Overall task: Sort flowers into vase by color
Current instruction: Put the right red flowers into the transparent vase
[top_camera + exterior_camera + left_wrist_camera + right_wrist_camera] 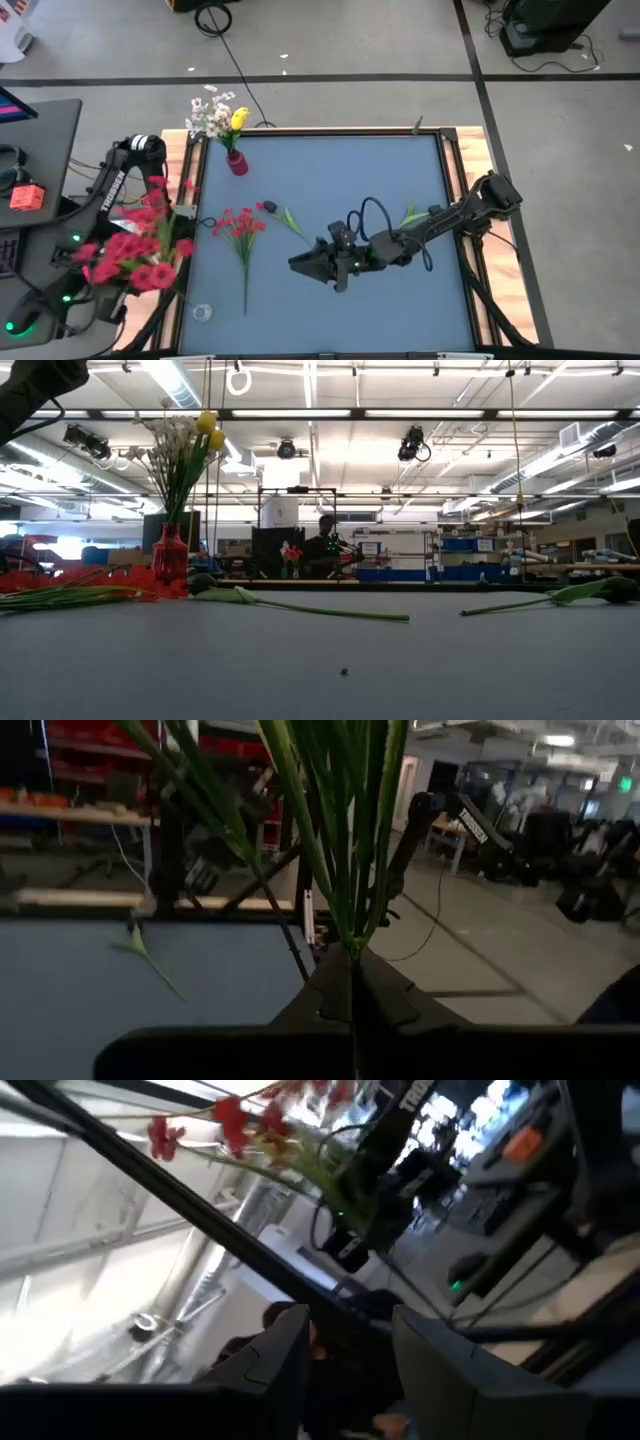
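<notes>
The small red vase (237,163) (170,554) stands near the table's far left corner with white blossoms and a yellow tulip (239,119) in it. My left gripper (352,958) is at the table's left edge, shut on a bunch of red flowers (130,252) whose blossoms hide it in the high view. A red spray (240,224) and a dark-budded flower (268,207) lie flat on the table. Another green stem (413,215) lies under my right arm. My right gripper (298,264) (348,1342) is open above the table's middle, right of the red spray, touching nothing. My left gripper pinches several green stems (350,925) of the red bunch between its two shut fingers. The stems fan out from the fingertips, and the bunch is lifted clear of the table.
A small clear round object (203,312) lies near the table's near left corner. A wooden rim (455,150) frames the blue table top. A desk with a monitor and an orange box (27,197) stands left of the table. Cables cross the floor beyond.
</notes>
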### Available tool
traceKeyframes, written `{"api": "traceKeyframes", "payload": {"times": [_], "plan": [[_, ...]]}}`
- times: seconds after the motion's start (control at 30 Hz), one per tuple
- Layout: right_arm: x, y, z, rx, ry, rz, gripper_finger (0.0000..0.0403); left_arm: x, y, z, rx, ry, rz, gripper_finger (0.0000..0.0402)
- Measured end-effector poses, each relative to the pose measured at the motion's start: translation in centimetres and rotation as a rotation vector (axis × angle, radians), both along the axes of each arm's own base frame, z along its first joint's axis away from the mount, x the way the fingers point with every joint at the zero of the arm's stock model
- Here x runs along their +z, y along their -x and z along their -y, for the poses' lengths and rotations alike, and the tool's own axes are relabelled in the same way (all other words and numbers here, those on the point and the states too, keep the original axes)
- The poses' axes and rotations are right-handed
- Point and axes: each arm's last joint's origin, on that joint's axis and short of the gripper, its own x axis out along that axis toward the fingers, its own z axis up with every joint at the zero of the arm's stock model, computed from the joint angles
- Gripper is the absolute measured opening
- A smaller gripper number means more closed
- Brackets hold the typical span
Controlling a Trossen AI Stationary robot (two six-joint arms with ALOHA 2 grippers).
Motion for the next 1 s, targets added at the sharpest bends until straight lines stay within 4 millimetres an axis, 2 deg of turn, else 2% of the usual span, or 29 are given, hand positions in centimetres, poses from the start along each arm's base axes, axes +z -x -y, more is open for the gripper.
{"api": "traceKeyframes", "payload": {"times": [0.13,0.33,0.57,0.63,0.87,1.0], "plan": [[0.2,-0.1,0.0,-0.013,0.020,0.005,0.0153,2.4,-0.1,-0.3,-0.036,-0.094,-0.011,0.0000],[-0.2,-0.2,0.0,-0.008,0.006,-0.042,0.0153,4.3,-0.3,-1.1,-0.058,-0.101,-0.020,0.0000],[-0.5,-0.3,0.3,-0.042,0.013,-0.072,0.0153,8.0,-1.4,-1.5,-0.138,-0.156,-0.038,0.0000],[-0.5,-0.4,0.6,-0.047,0.014,-0.070,0.0153,7.9,-1.8,-1.6,-0.153,-0.172,-0.043,0.0000],[-0.6,-0.4,0.5,-0.048,0.017,-0.076,0.0153,4.9,-2.7,-1.3,-0.159,-0.165,-0.061,0.0000],[-0.6,-0.4,0.5,-0.043,0.000,-0.082,0.0153,2.3,-2.6,-0.9,-0.203,-0.120,-0.047,0.0000]]}}
